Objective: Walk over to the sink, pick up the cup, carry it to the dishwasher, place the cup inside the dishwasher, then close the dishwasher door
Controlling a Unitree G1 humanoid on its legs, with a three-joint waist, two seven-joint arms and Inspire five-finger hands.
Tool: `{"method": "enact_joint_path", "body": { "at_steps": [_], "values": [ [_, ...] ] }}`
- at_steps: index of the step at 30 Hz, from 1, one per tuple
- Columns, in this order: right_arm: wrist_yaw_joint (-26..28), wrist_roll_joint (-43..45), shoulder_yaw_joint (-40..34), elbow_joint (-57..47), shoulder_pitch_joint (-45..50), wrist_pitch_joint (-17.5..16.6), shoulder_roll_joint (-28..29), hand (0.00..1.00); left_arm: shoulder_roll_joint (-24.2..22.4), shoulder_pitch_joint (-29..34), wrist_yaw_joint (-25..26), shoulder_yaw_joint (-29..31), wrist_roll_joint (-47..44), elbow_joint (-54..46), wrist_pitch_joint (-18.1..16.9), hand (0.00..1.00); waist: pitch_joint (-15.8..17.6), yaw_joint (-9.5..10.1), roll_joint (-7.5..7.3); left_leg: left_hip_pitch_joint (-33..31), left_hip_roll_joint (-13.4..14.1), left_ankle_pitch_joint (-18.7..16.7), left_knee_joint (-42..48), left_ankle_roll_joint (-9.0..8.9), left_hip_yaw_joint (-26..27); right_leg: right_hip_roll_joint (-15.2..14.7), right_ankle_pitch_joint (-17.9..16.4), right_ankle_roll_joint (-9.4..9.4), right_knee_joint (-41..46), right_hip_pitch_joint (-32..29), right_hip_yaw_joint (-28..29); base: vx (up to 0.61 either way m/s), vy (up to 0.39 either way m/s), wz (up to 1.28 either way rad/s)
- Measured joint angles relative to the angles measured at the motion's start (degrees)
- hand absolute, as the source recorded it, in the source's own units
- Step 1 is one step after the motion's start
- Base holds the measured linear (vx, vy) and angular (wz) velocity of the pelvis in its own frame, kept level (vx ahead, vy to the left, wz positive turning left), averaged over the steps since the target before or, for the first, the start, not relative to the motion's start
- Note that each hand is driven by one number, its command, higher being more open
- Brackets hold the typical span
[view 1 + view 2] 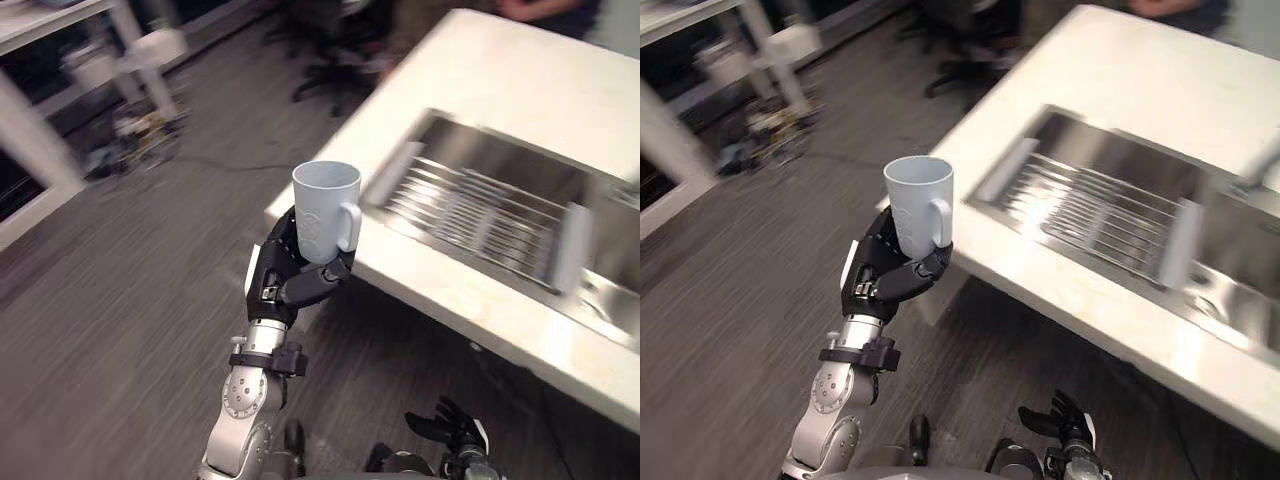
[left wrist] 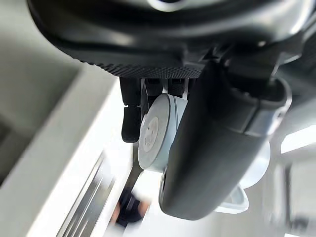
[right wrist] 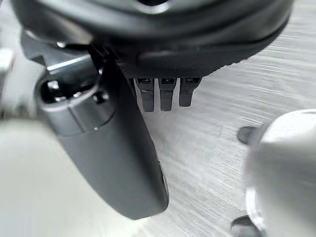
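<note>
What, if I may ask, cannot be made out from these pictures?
Cup inside bottom: eye views, hidden by its own wall.
Cup's side, left wrist view: covered by the left robot hand gripping it.
Sink far end: eye views, cut by the right edge.
Person: cut by the top edge.
Clutter under the white table: blurred.

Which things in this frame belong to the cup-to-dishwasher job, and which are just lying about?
Job: pale blue ceramic mug, upright in the left robot hand; stainless steel sink in the white counter; idle right robot hand.
Lying about: black office chair; white table; metal wire rack.
</note>
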Motion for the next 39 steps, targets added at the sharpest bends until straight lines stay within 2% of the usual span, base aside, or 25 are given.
{"method": "enact_joint_path", "body": {
  "at_steps": [1, 2, 3, 5, 6, 7, 8, 9, 10, 11, 12, 14, 17, 18, 19, 21, 23, 25, 27, 28, 34, 36, 39],
  "values": [
    [-0.3, -0.91, 0.06, -0.39, -0.78, -0.03, -1.01, 0.9, 0.09, 0.35, 0.04, 1.22, -0.33, 0.12, 0.04, 0.3, -0.19, -0.35, 0.33, 0.36, 3.27, -0.87, 3.18, 0.12, 12.16, -0.84, -0.15, 0.11, 0.51, 1.73, -4.22, 0.03, 0.12, 2.19],
    [-0.47, -1.15, 0.07, -0.38, -1.39, -0.03, -1.6, 0.9, 0.13, 0.54, 0.02, 1.85, -0.64, 0.14, 0.06, 0.3, -0.41, -0.42, 0.58, 0.36, 4.05, -0.99, 4.37, 0.22, 14.91, -1.4, -0.36, 0.15, 1.17, 2.4, -5.85, 0.07, 0.139, 1.87],
    [-0.66, -1.29, 0.12, -0.23, -2.02, 0.11, -2.64, 0.9, 0.16, 1.3, 0.0, 2.7, -1.12, 0.02, -0.04, 0.3, -0.46, 0.24, 0.61, 0.14, 2.75, -1.26, 5.05, 0.86, 13.65, -2.78, -0.72, 0.32, 2.56, 3.53, -7.78, 0.06, 0.138, 1.57],
    [-0.78, -2.02, -0.33, -0.4, -3.54, 0.12, -3.05, 0.9, 0.65, 3.01, 0.01, 4.08, -2.58, 0.08, -0.04, 0.3, -0.96, 0.51, -0.2, 0.18, -1.66, -3.01, 5.17, 2.15, 8.38, -6.72, -3.02, 1.58, 6.0, 6.16, -10.46, 0.05, 0.119, 1.44],
    [-0.81, -2.49, -0.53, -0.2, -4.04, 0.18, -3.1, 0.9, 0.65, 3.5, -0.01, 4.31, -2.72, 0.13, -0.03, 0.3, -1.12, 0.62, -0.48, 0.18, -2.95, -3.87, 5.39, 2.17, 7.07, -8.43, -3.74, 1.91, 8.06, 6.64, -10.72, 0.05, 0.135, 1.23],
    [-0.75, -3.42, -0.44, 0.01, -5.12, 0.41, -3.29, 0.9, 0.46, 4.44, -0.01, 4.37, -3.26, 0.36, 0.16, 0.3, -1.21, 0.84, -0.37, 0.72, -5.23, -5.2, 5.89, 3.38, 4.74, -12.25, -3.87, 1.43, 14.67, 6.66, -9.99, 0.12, 0.273, 1.31],
    [-0.65, -3.45, -0.04, 0.01, -5.79, 0.82, -2.9, 0.9, 0.57, 5.2, -0.11, 4.23, -3.26, 0.36, 0.61, 0.3, -1.14, 0.54, -0.48, 1.6, -7.23, -6.06, 6.83, 4.24, 1.52, -15.62, -2.35, -2.76, 23.1, 5.27, -5.38, 0.1, 0.24, 1.39],
    [-0.43, -3.45, 0.25, 0.02, -6.01, 0.97, -2.49, 0.9, 0.69, 5.42, -0.15, 4.06, -3.26, 0.38, 1.02, 0.3, -1.12, 0.0, -0.39, 2.2, -7.97, -6.53, 7.41, 4.63, -0.68, -16.25, -0.83, -5.25, 27.22, 3.77, -0.51, 0.2, 0.278, 1.86],
    [0.05, -3.46, 1.16, -0.18, -5.59, 0.98, -0.95, 0.9, 1.62, 5.44, -0.17, 3.53, -3.25, 0.87, 1.2, 0.3, -1.01, -0.89, -0.32, 3.58, -8.9, -7.11, 7.89, 4.53, -5.8, -11.38, -2.56, -2.86, 33.78, -1.09, 15.03, 0.2, 0.146, 1.79],
    [0.37, -3.45, 1.57, -0.47, -5.44, 0.98, -0.05, 0.9, 2.18, 5.44, -0.19, 3.35, -3.23, 1.27, 1.2, 0.3, -0.97, -0.99, -0.18, 4.51, -9.07, -7.15, 7.49, 4.48, -8.32, -7.5, -5.27, -2.04, 34.8, -3.79, 21.87, 0.25, 0.154, 1.69],
    [0.53, -3.45, 1.96, -0.67, -5.43, 0.98, 0.45, 0.9, 2.4, 5.44, -0.2, 3.35, -3.23, 1.56, 1.17, 0.3, -0.98, -0.98, -0.2, 5.1, -9.34, -7.15, 7.14, 4.47, -9.85, -5.24, -6.81, -1.92, 34.73, -5.61, 25.21, 0.22, 0.051, 1.23],
    [0.83, -3.44, 3.09, -3.59, -3.65, 0.93, 1.32, 0.9, 2.82, 5.11, -0.33, 3.09, -3.24, 2.92, 1.17, 0.3, -1.01, -1.56, -0.27, 6.68, -11.36, -6.8, 7.13, 5.09, -15.77, 0.59, -10.28, -1.33, 29.29, -11.87, 36.3, 0.24, 0.019, 1.34],
    [0.74, -3.45, 2.98, -8.43, 1.08, 1.24, 1.89, 0.9, 2.87, 4.54, -0.35, 1.81, -3.77, 4.26, 1.46, 0.3, -0.74, -2.96, -0.73, 9.47, -13.27, -7.83, 7.84, 4.98, -19.8, 5.51, -10.53, 1.29, 21.36, -13.5, 49.77, 0.25, -0.028, 1.71],
    [0.73, -3.47, 2.95, -9.47, 2.04, 1.54, 2.19, 0.9, 2.96, 4.67, -0.45, 1.4, -3.76, 3.78, 1.45, 0.3, -0.53, -2.8, -1.17, 10.55, -13.35, -8.36, 7.42, 5.64, -19.69, 5.52, -9.81, 2.24, 20.72, -13.48, 49.9, 0.23, -0.041, 1.19],
    [0.73, -3.77, 3.1, -11.17, 3.11, 2.14, 3.15, 0.9, 3.46, 5.32, -0.51, 1.71, -3.77, 2.31, 1.41, 0.3, -0.54, -1.17, -3.15, 12.02, -13.93, -9.26, 7.43, 5.72, -19.61, 5.06, -6.04, 3.5, 18.25, -13.74, 49.67, 0.16, -0.041, 0.47],
    [0.87, -4.14, 3.78, -13.65, 3.32, 2.17, 3.89, 0.9, 4.23, 6.28, -0.51, 2.28, -3.77, 0.68, 0.95, 0.3, -1.67, 0.16, -4.54, 12.3, -13.35, -11.59, 8.89, 4.74, -18.63, 5.48, -1.49, 3.8, 13.8, -13.58, 48.96, 0.19, -0.089, 0.09],
    [0.95, -4.98, 3.79, -15.64, 2.51, 2.1, 3.91, 0.9, 3.68, 6.38, -0.7, 2.02, -3.78, 0.38, 0.35, 0.3, -2.96, 0.92, -3.73, 11.83, -10.87, -12.7, 9.51, 3.21, -17.4, 7.5, -0.99, 3.2, 8.78, -12.09, 48.48, 0.23, -0.106, -0.2],
    [1.02, -5.98, 3.93, -16.14, 0.73, 1.08, 3.76, 0.9, 3.7, 6.15, -1.72, 1.45, -4.21, 1.23, 0.21, 0.3, -3.46, 0.41, -2.92, 11.27, -7.57, -13.83, 10.25, 1.05, -16.31, 10.55, 1.98, 1.65, 2.47, -9.8, 48.36, 0.21, -0.097, -0.35],
    [1.0, -6.7, 3.93, -15.93, 0.74, 0.96, 3.3, 0.9, 3.76, 6.01, -2.14, 0.69, -4.24, 2.76, 0.3, 0.3, -3.61, -0.36, -2.69, 11.86, -6.36, -14.24, 10.3, -0.37, -16.05, 11.58, 2.79, 0.83, 0.09, -8.23, 48.4, 0.15, -0.083, -0.18],
    [1.07, -10.16, 4.04, -9.25, 3.04, 1.37, 0.57, 0.9, 4.71, 4.46, -4.21, -2.1, -4.12, 6.75, 1.66, 0.3, -4.46, -2.4, -2.7, 9.12, -1.72, -10.9, 9.18, -2.93, -14.12, 11.28, 8.33, 0.54, -10.49, -3.12, 51.22, 0.08, -0.039, -0.05],
    [1.08, -10.13, 4.03, -8.58, 2.95, 1.31, 0.57, 0.9, 4.54, 4.45, -4.18, -1.63, -4.1, 6.79, 1.65, 0.3, -4.45, -2.39, -2.7, 9.4, -1.47, -10.89, 8.96, -2.95, -13.15, 11.31, 9.0, 0.61, -11.5, -3.04, 51.36, 0.0, -0.001, -0.05],
    [1.04, -10.09, 4.0, -6.84, 2.87, 1.3, 0.57, 0.9, 4.3, 4.41, -4.13, -1.35, -4.01, 7.33, 1.65, 0.3, -4.46, -2.49, -2.7, 9.94, -1.34, -10.6, 8.16, -2.82, -12.96, 10.7, 10.13, 0.33, -13.92, -1.82, 48.43, -0.01, -0.004, -0.05],
    [0.95, -10.02, 3.94, -2.38, 2.93, 1.38, 0.66, 0.9, 3.88, 4.34, -3.8, -0.04, -3.95, 9.53, 1.64, 0.3, -4.51, -2.06, -2.41, 10.99, -0.95, -9.97, 6.84, -3.61, -12.73, 8.98, 11.11, 0.23, -15.57, -0.55, 39.37, 0.0, -0.039, 0.0]
  ]
}}
